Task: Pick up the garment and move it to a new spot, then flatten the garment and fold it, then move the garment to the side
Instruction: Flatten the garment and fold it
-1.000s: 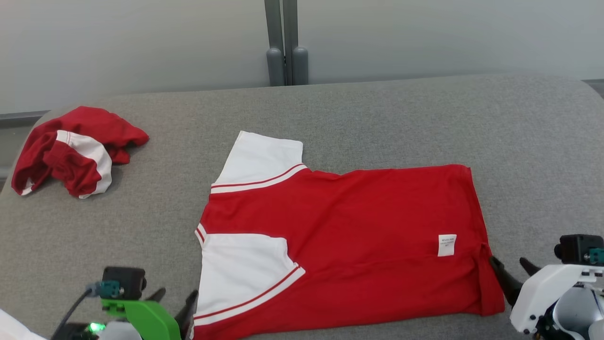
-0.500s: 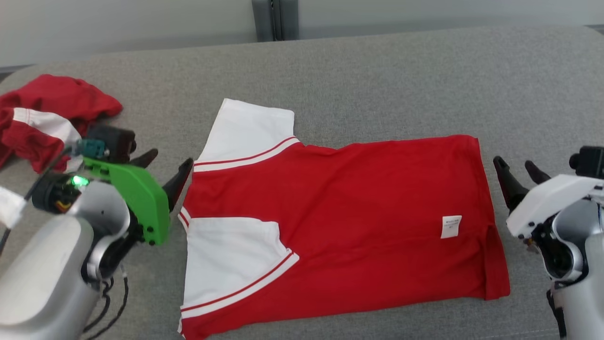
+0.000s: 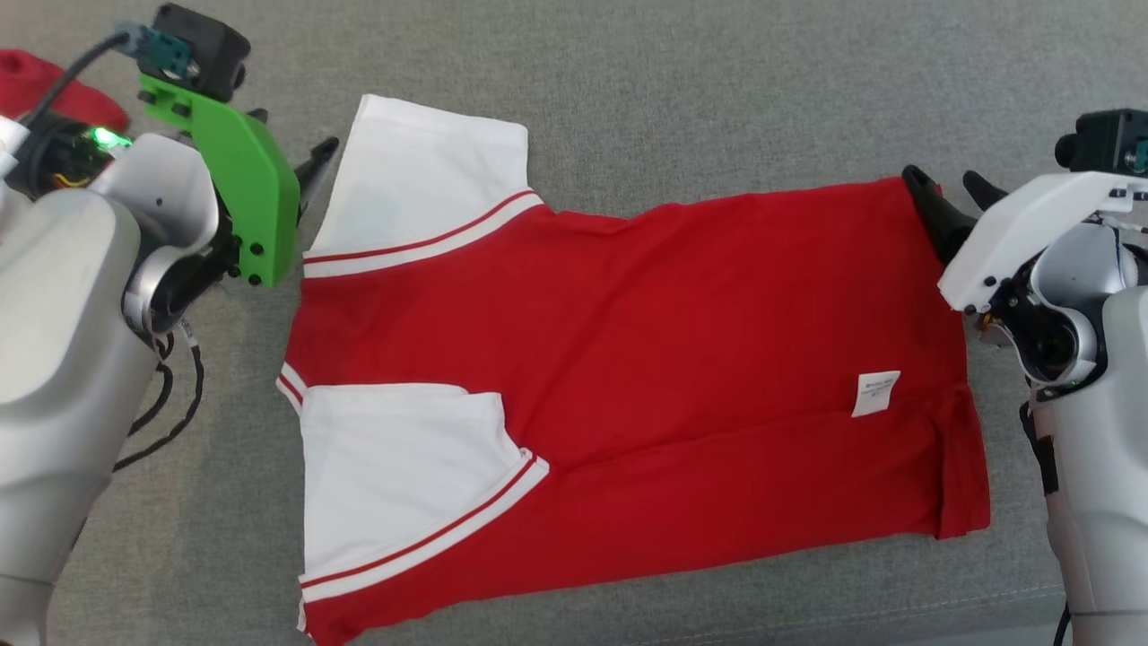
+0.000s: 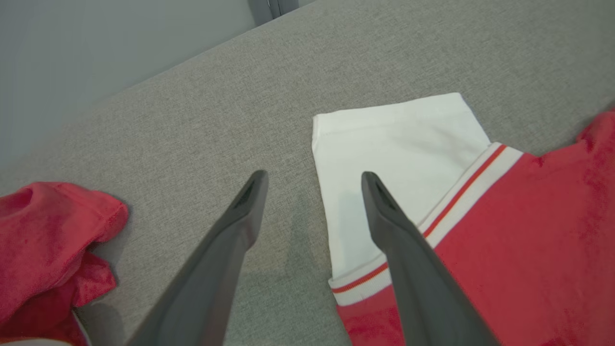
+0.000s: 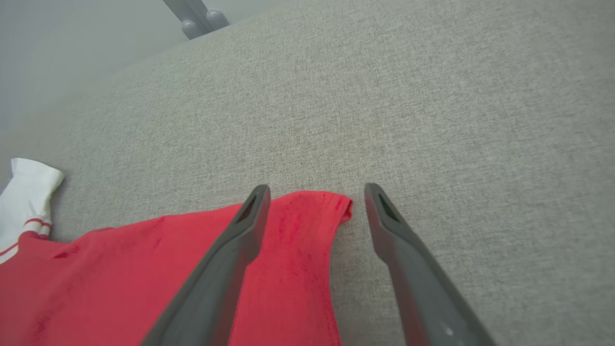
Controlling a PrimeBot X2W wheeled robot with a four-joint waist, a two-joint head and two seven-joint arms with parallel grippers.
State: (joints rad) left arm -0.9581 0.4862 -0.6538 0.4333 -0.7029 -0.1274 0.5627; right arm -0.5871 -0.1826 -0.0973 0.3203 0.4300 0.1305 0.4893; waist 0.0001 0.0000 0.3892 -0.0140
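Observation:
The garment (image 3: 628, 359), a red shirt with white sleeves and a small white label, lies flat on the grey padded surface (image 3: 673, 90). My left gripper (image 3: 296, 135) is open at the far white sleeve (image 3: 430, 179). In the left wrist view the left gripper (image 4: 312, 175) straddles the sleeve's (image 4: 399, 144) outer edge, one finger above the white cloth. My right gripper (image 3: 942, 175) is open at the garment's far right corner. In the right wrist view that red corner (image 5: 312, 216) lies between the right gripper's (image 5: 317, 188) fingers. Neither holds anything.
A second crumpled red and white garment (image 3: 54, 85) lies at the far left, close beside my left arm, and appears as a red heap (image 4: 43, 240) in the left wrist view. A grey wall and post (image 5: 194, 17) stand behind the surface.
The head camera has tilted down and closer. Both arms have reached forward from the garment's near edge to its far corners, jaws still open.

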